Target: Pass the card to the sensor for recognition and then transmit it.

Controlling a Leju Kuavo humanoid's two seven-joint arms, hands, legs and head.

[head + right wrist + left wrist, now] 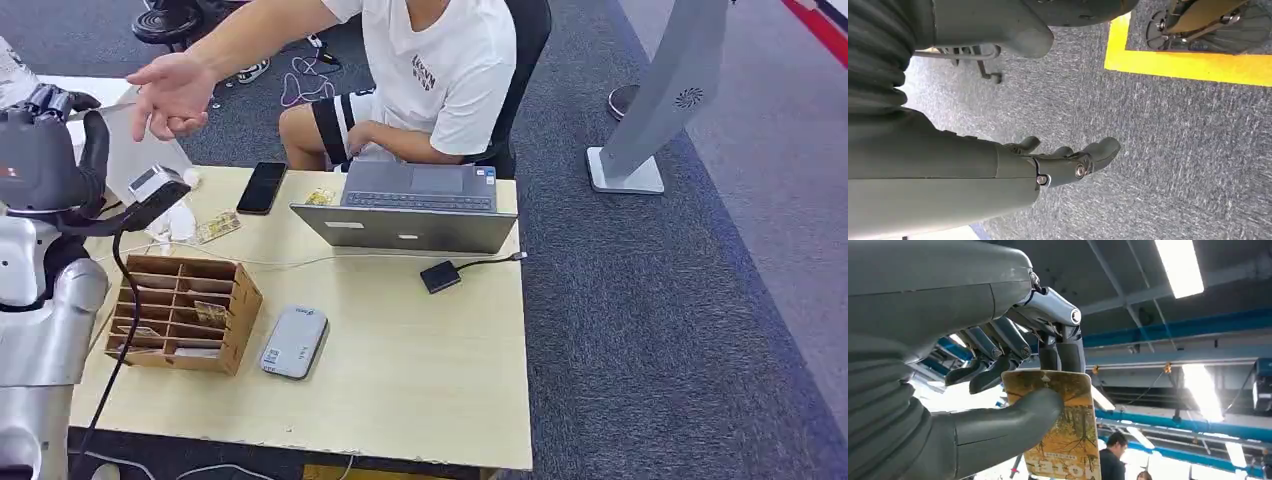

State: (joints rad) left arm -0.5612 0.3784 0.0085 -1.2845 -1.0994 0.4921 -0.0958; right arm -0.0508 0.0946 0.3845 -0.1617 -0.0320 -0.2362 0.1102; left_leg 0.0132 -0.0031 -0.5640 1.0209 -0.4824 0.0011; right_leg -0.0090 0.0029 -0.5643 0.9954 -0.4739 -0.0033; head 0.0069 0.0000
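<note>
Pale wood-grain table (420, 370); silver laptop (415, 210) open toward seated person (430, 70), whose hand (172, 95) reaches out near the raised left hand (1013, 385). Cardboard slotted organizer (185, 312), grey rounded sensor (295, 342), black phone (262, 187). Left hand's thumb and fingers pinch glossy yellow-brown tree-print card (1065, 435). Right hand (1063, 162) hangs over grey carpet, fingers loosely apart, empty.

Table (420, 390) – laptop (415, 208), phone (262, 187), organizer (185, 312) (cardboard), reader (294, 342).
</note>
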